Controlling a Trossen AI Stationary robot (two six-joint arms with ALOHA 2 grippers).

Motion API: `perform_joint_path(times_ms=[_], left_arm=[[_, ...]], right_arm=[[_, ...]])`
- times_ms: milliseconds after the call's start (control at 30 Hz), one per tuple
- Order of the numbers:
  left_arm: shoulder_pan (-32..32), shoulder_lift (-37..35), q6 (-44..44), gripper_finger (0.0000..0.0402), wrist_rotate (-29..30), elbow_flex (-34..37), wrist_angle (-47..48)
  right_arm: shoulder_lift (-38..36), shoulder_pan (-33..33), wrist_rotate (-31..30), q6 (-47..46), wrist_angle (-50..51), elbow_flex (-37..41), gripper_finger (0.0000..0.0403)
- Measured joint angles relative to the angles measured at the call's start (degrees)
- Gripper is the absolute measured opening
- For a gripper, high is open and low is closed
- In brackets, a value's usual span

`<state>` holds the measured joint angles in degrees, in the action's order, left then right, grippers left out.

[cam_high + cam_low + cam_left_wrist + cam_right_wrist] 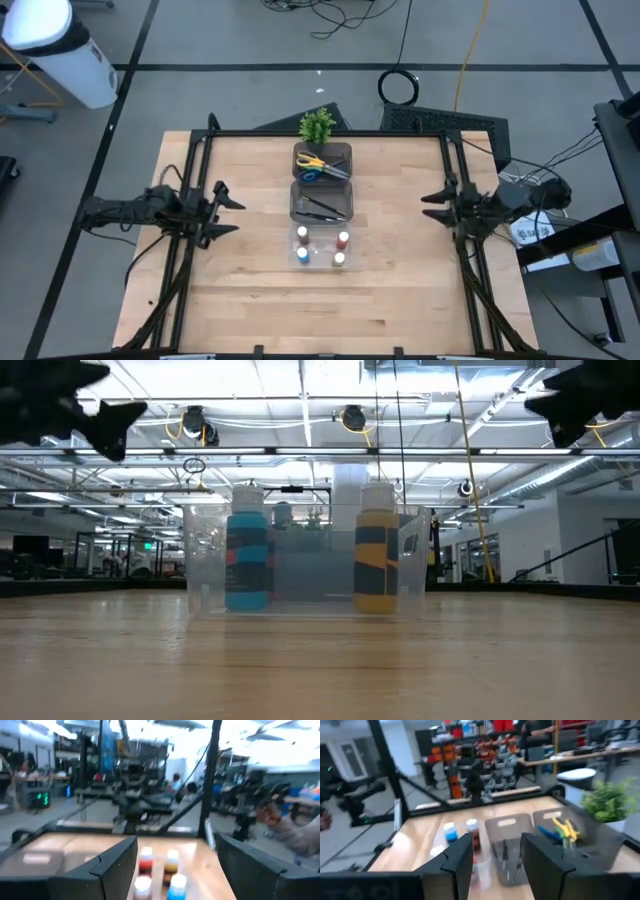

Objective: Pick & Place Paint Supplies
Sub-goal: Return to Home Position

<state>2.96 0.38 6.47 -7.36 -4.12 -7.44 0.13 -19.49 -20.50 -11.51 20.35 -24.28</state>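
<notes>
The left claw [231, 210] and right claw [429, 205] flank the paint bottles [321, 248], well apart.

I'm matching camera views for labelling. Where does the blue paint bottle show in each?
High view: blue paint bottle, lower-left corner of the clear bin.
Low view: left of centre.
Left wrist view: nearest bottle, before the yellow bottle.
Right wrist view: far row, beside the red bottle.
Shared landmark: the white-capped bottles around it.
</notes>
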Motion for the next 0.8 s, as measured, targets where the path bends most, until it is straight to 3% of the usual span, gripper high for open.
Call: perform_joint_path(times_ms=[200,500,800], left_arm=[[0.0,0.3,-0.9,0.0283,4.3,3.1,0.2],[0.0,0.7,-1.2,0.0283,5.9,3.3,2.7],[0.0,0.7,-4.6,0.0283,6.0,3.3,2.9]], right_arm=[[1.5,0.0,-5.1,4.5,-9.4,6.3,0.0151],[1.5,0.0,-4.6,11.0,-36.2,23.0,0.0152],[2.5,0.0,-4.1,12.9,-25.3,23.2,0.0149]])
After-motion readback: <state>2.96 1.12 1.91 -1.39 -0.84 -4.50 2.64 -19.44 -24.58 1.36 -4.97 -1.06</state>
